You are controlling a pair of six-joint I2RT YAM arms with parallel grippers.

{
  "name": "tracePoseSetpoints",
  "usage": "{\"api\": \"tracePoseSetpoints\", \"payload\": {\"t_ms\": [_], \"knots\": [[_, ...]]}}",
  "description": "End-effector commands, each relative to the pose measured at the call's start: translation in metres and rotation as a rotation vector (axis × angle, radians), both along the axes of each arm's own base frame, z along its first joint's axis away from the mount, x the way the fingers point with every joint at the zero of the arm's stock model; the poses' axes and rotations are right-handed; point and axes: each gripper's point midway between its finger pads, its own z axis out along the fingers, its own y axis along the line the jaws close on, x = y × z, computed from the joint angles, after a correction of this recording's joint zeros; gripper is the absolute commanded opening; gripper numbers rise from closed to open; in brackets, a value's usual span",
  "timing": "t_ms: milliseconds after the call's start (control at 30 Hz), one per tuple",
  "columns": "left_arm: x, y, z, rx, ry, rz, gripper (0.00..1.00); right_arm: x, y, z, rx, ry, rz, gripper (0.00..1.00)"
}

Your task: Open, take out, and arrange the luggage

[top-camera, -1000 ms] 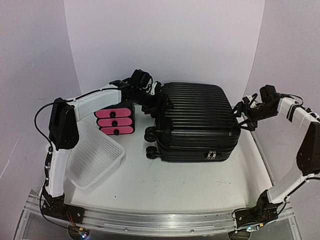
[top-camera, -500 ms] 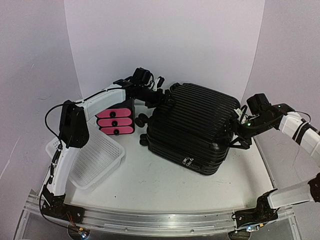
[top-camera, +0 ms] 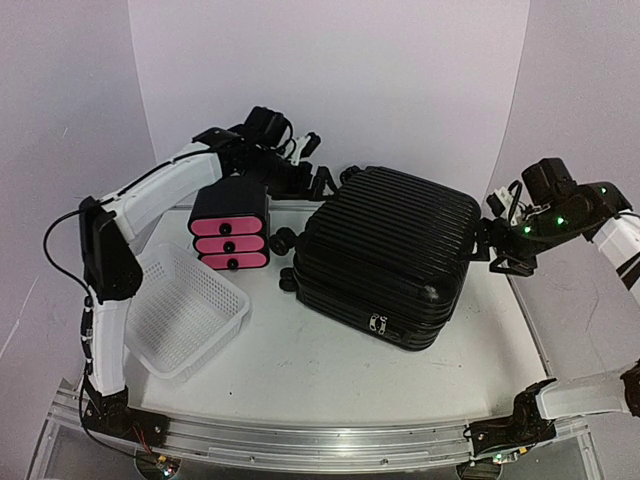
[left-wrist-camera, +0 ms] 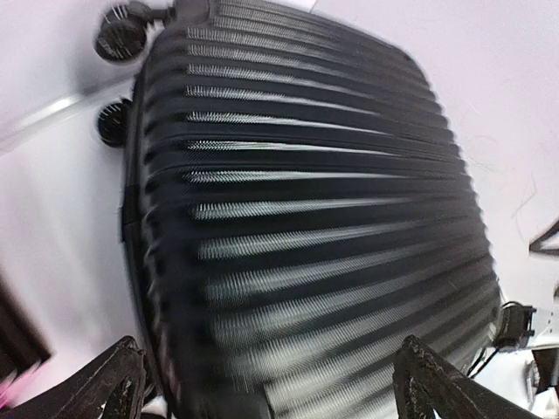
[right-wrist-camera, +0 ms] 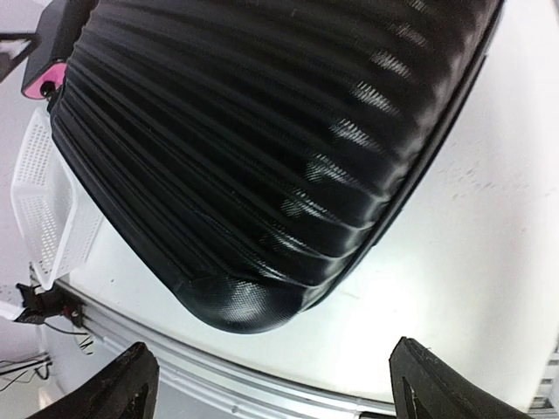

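The luggage [top-camera: 385, 255], a black ribbed hard-shell suitcase, lies flat and closed on the white table, turned at an angle. Its wheels [top-camera: 285, 240] point left and a zipper pull [top-camera: 378, 322] shows on the near edge. My left gripper [top-camera: 325, 182] hovers open just behind its back-left corner. In the left wrist view the ribbed shell [left-wrist-camera: 306, 201] fills the frame beyond the open left gripper [left-wrist-camera: 275, 388]. My right gripper [top-camera: 500, 250] stands open beside the right side, apart from it. The right wrist view shows the open right gripper [right-wrist-camera: 279, 380] short of a rounded suitcase corner [right-wrist-camera: 244, 305].
A small black box with three pink drawers [top-camera: 229, 235] stands left of the suitcase. A white mesh basket [top-camera: 185, 310] sits in front of that box. An aluminium rail [top-camera: 320, 440] runs along the table's near edge. A white curved backdrop closes the rear.
The suitcase has been swung round from square to angled and shifted slightly. Both grippers have drawn back from it, the left up and rearward, the right upward.
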Motion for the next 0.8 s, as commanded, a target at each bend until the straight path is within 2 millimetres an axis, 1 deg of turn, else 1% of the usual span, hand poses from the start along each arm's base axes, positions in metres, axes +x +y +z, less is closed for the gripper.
{"api": "tracePoseSetpoints", "payload": {"t_ms": [0,67,133,167,233,300,433,500,600,667,767], "knots": [[-0.033,0.049,0.067,0.029,-0.137,0.049,1.0,-0.005,-0.02,0.015,-0.113,-0.048,-0.021,0.94],[-0.051,0.054,0.069,0.005,-0.105,0.028,1.0,-0.008,-0.017,0.014,-0.089,-0.031,-0.018,0.93],[-0.067,0.057,0.062,-0.019,-0.065,0.004,1.0,-0.011,-0.004,0.013,-0.032,-0.02,-0.005,0.93],[-0.074,0.059,0.059,-0.03,-0.054,0.001,1.0,-0.013,0.004,0.012,-0.005,-0.022,0.007,0.92],[-0.087,0.061,0.047,-0.043,-0.033,-0.003,0.99,-0.017,0.025,0.012,0.031,-0.032,0.048,0.91],[-0.097,0.064,0.037,-0.051,-0.016,0.0,1.0,-0.025,0.045,0.011,0.02,-0.04,0.097,0.9],[-0.107,0.073,0.02,-0.047,-0.004,0.018,1.0,-0.04,0.082,-0.004,-0.11,-0.07,0.185,0.89],[-0.111,0.079,0.019,-0.042,-0.017,0.021,0.99,-0.045,0.101,-0.016,-0.177,-0.081,0.22,0.89],[-0.115,0.081,0.015,-0.039,-0.031,0.005,0.99,-0.048,0.122,-0.032,-0.301,-0.128,0.228,0.89],[-0.117,0.081,0.01,-0.03,-0.026,-0.004,0.99,-0.049,0.134,-0.039,-0.348,-0.167,0.219,0.84],[-0.118,0.08,0.004,-0.03,-0.004,-0.007,0.97,-0.043,0.143,-0.049,-0.402,-0.221,0.166,0.75]]}}
